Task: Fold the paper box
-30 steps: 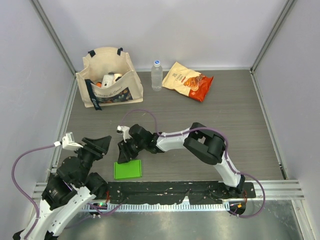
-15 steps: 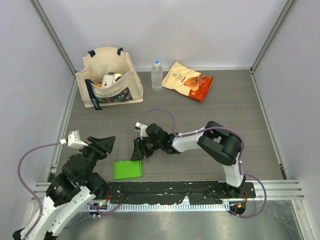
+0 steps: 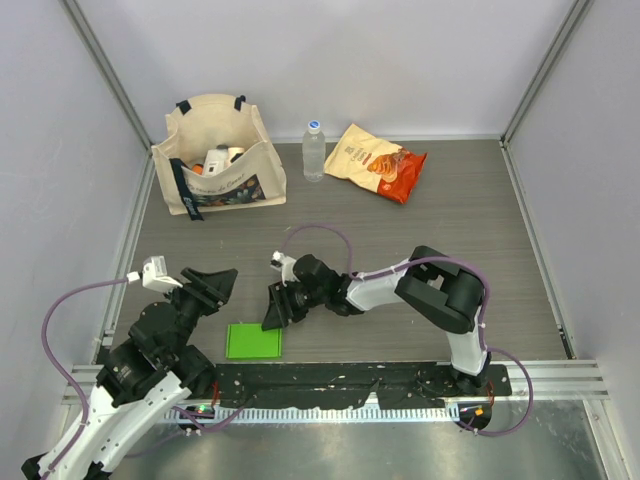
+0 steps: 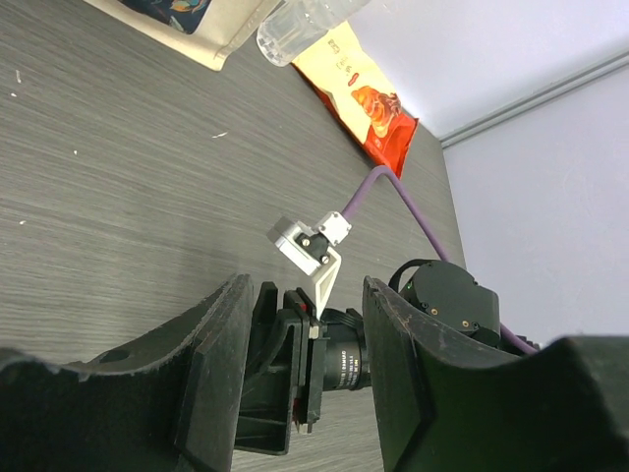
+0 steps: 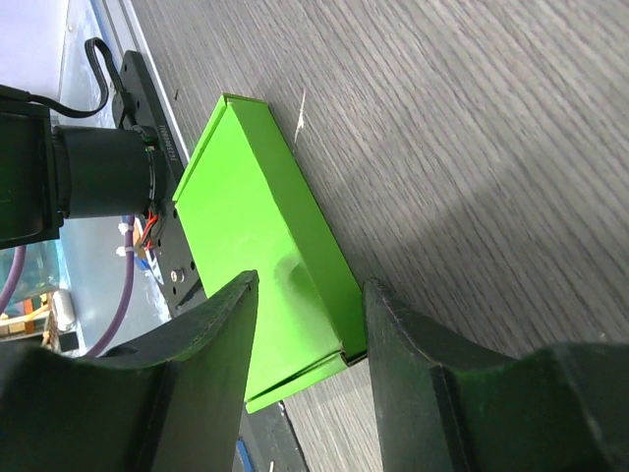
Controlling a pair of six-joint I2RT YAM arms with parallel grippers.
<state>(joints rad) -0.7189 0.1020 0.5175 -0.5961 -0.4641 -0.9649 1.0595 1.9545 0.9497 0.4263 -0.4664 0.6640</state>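
Right gripper (image 3: 274, 311) is hovering open-jawed and empty beside the far right corner of the box (image 3: 253, 341), which is lying near left, probably light, thin and crushable, best pinched at an edge.

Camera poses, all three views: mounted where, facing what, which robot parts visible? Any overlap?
Top external: overhead behind the bases, looking down on the table; both arms visible.
Left wrist: low, facing the right arm and snack bag; own fingers in frame.
Right wrist: low, facing the paper box; own fingers in frame.
Overlap: paper box in top and right wrist.
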